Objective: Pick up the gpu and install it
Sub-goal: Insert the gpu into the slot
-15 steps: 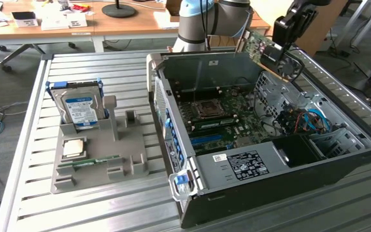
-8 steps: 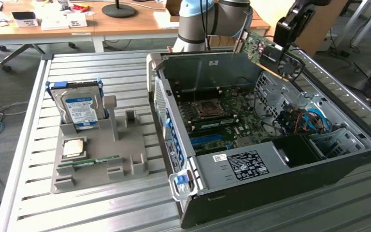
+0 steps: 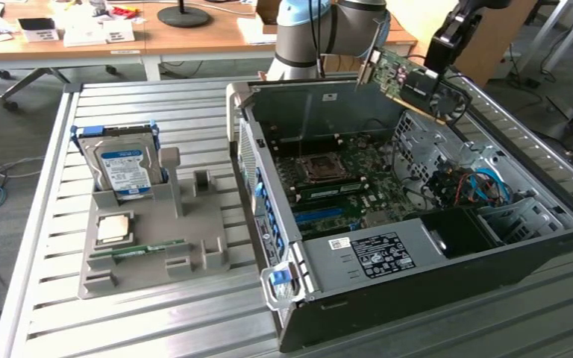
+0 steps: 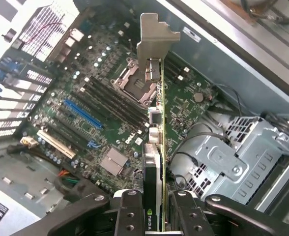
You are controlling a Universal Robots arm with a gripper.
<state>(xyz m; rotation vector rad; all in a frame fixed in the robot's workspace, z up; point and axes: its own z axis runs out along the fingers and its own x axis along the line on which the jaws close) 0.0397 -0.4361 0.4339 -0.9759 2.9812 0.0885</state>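
Exterior light: bright, even and diffuse; no hard shadows on the slatted table (image 3: 167, 313).
Case (image 3: 416, 298) interior: dim by the drive bays; motherboard (image 3: 366, 195) moderately lit.
Wrist glare: vent panel (image 4: 51, 24) washes out white; gpu (image 4: 157, 142) bracket shines pale.
Wrist shadow: foreground nearest the camera is dark.

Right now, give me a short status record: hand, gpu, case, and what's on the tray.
hand: shut on the gpu's edge
gpu: held tilted above the open case, not seated
case: lying open, motherboard exposed
tray: on the exterior view's left of the case; hard drive upright, memory stick standing on its long edge
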